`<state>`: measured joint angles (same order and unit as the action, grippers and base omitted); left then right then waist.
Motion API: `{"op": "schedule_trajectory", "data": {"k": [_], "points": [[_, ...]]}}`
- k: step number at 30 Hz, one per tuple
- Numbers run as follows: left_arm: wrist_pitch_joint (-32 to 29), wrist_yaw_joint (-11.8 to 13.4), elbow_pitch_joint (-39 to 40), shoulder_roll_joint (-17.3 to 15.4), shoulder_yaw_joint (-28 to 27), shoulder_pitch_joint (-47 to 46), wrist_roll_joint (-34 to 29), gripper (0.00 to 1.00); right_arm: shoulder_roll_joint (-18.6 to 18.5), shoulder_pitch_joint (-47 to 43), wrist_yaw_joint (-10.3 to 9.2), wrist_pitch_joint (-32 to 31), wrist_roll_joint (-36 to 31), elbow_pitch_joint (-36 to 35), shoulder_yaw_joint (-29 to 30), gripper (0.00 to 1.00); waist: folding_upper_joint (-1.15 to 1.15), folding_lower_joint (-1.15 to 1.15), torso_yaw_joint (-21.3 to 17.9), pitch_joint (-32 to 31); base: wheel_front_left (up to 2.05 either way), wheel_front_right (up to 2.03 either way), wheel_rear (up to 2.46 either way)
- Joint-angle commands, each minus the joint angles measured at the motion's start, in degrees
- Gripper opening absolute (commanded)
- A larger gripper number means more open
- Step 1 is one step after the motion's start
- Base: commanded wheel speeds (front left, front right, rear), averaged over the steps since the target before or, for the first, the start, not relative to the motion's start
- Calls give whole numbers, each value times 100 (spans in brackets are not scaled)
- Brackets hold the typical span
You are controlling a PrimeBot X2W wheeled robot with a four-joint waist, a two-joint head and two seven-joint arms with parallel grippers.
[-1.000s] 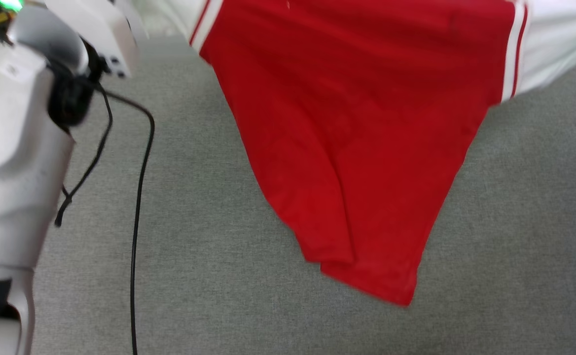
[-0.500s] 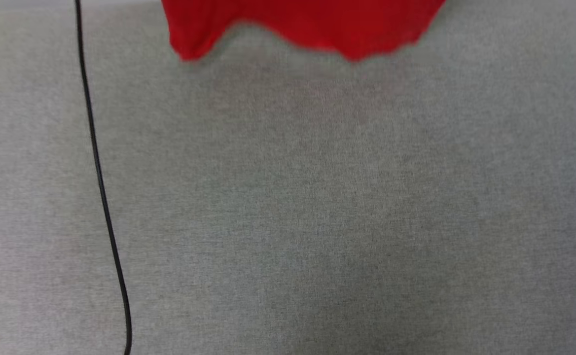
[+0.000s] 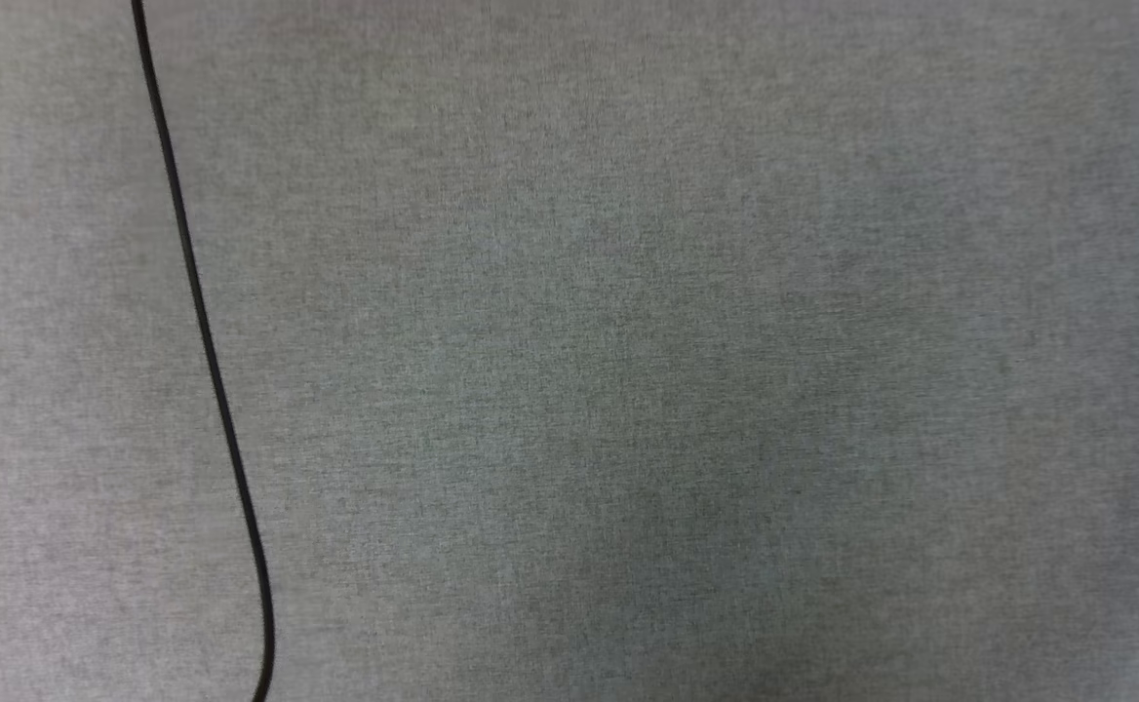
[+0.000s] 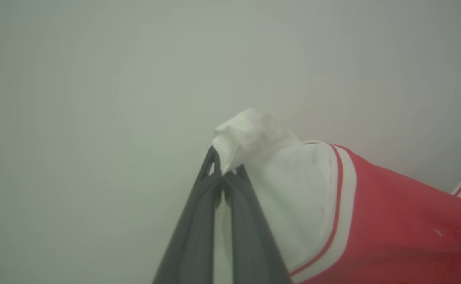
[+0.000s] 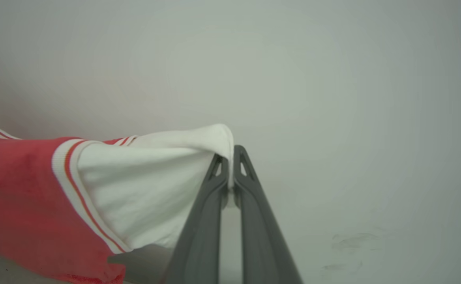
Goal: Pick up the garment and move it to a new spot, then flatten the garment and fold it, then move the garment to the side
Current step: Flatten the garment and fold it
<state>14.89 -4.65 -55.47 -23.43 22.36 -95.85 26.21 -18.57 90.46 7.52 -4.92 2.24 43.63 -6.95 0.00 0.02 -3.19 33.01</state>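
In the left wrist view my left gripper [image 4: 223,170] is shut on a bunched white sleeve of the garment [image 4: 392,221], whose red body with striped trim hangs away to the right. In the right wrist view my right gripper [image 5: 230,157] is shut on the other white sleeve of the garment [image 5: 25,189], and the red body stretches off to the left. Behind both grips is a plain pale wall. The garment is held up in the air between the two grippers.
The head view looks down on a grey fabric surface [image 3: 687,370]. A thin black cable [image 3: 207,341] runs from the top left down to the bottom edge at the left.
My arms have carried the garment away: the red garment and the pale arm have slid out of the top of the view, leaving the grey surface and the cable.
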Motion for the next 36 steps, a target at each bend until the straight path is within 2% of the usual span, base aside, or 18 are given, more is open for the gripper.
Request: {"op": "schedule_trajectory", "data": {"k": [1,9,15,21,24,30,36], "points": [[35,-46,-45,10,-24,103,28,0,30,51,-6,64,78,70,-12,0,0,-2,22,133,0,0,0],[42,-209,-195,210,-327,827,358,0,200,-441,-6,502,510,723,-302,0,0,-2,73,191,0,0,0],[36,-242,22,349,-569,1836,501,0,264,-1431,-6,915,1088,804,-599,0,0,-2,143,-57,0,0,0],[35,-256,626,427,-993,3235,513,0,245,-2760,-5,1213,1625,533,-828,0,0,-2,171,-470,0,0,0],[35,-252,1192,486,-1253,4226,331,0,214,-3662,-5,1337,1891,277,-893,0,0,-2,193,-852,0,0,0],[31,-198,2043,676,-1621,5549,81,0,127,-4899,-5,1343,2201,-198,-757,0,0,-2,247,-1414,0,0,0],[30,-185,2829,832,-1914,6821,-141,0,198,-6051,-5,1228,2356,-763,-460,0,0,-2,206,-1932,0,0,0]]}}
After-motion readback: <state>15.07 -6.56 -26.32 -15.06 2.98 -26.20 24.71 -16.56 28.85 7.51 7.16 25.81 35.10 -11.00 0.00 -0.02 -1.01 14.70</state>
